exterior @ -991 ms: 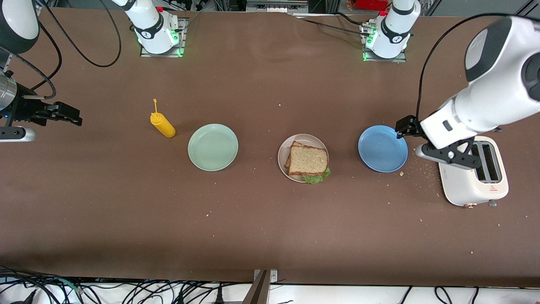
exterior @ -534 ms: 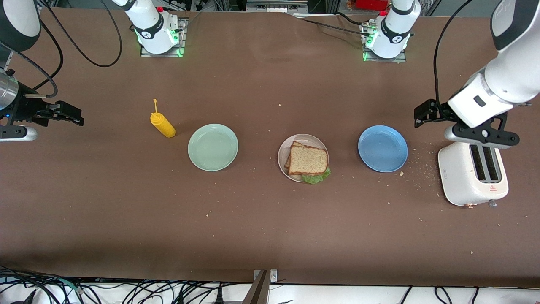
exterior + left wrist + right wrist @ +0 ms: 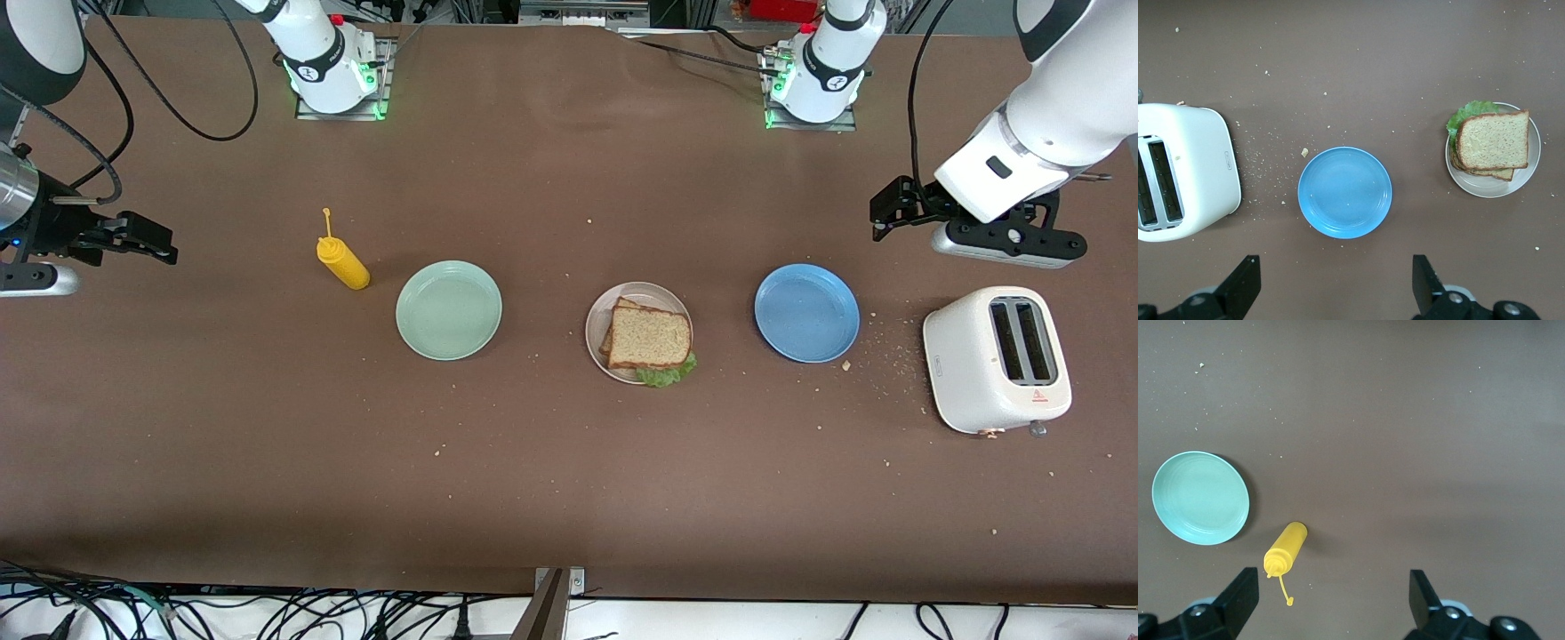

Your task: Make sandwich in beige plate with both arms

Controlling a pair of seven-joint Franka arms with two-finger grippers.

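Note:
The sandwich [image 3: 650, 339] lies on the beige plate [image 3: 658, 291] at mid table: two brown bread slices with green lettuce [image 3: 667, 373] sticking out at the edge nearer the front camera. It also shows in the left wrist view [image 3: 1492, 141] on the plate [image 3: 1485, 190]. My left gripper [image 3: 889, 212] is open and empty, up over bare table past the blue plate toward the left arm's end; its jaws [image 3: 1336, 283] stand wide apart. My right gripper [image 3: 147, 242] is open and empty over the right arm's end of the table, its jaws [image 3: 1331, 597] wide apart.
A blue plate [image 3: 806, 312] sits beside the beige plate toward the left arm's end, then a white toaster [image 3: 996, 358] with crumbs around it. A mint-green plate [image 3: 448, 309] and a standing yellow squeeze bottle [image 3: 342, 260] sit toward the right arm's end.
My left arm has swung from over the blue plate's edge and the toaster toward the robots' side of the table, uncovering the toaster. The right arm has barely moved.

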